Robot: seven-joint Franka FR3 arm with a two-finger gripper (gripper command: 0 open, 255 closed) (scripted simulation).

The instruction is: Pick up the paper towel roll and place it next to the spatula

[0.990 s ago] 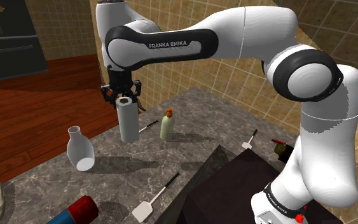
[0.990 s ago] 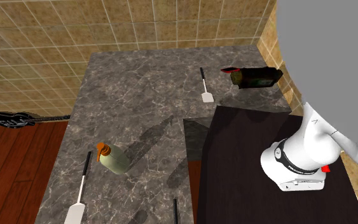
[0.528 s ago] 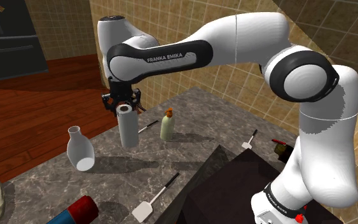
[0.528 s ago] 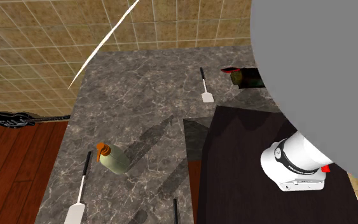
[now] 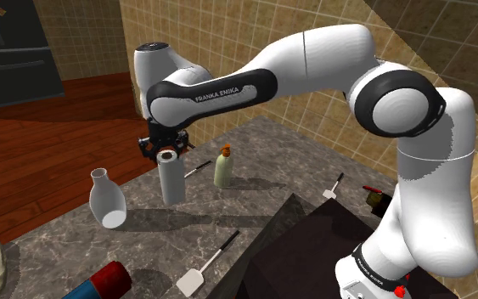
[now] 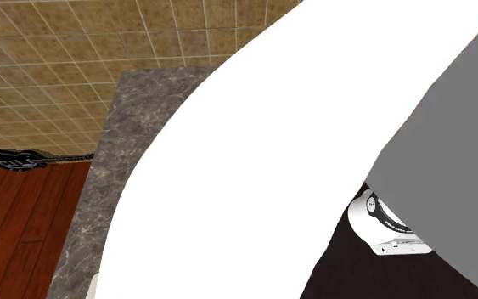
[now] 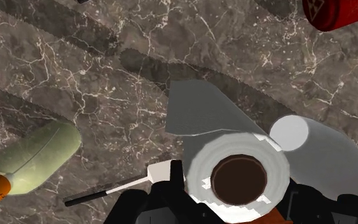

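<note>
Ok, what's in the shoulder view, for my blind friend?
A black gripper is at the top of an upright paper towel roll on a mottled counter. A white vase, a green bottle and spatulas are nearby.

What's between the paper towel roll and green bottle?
A black-handled spatula, on the countertop beside the paper towel roll; shoulder and wrist views show it.
</note>
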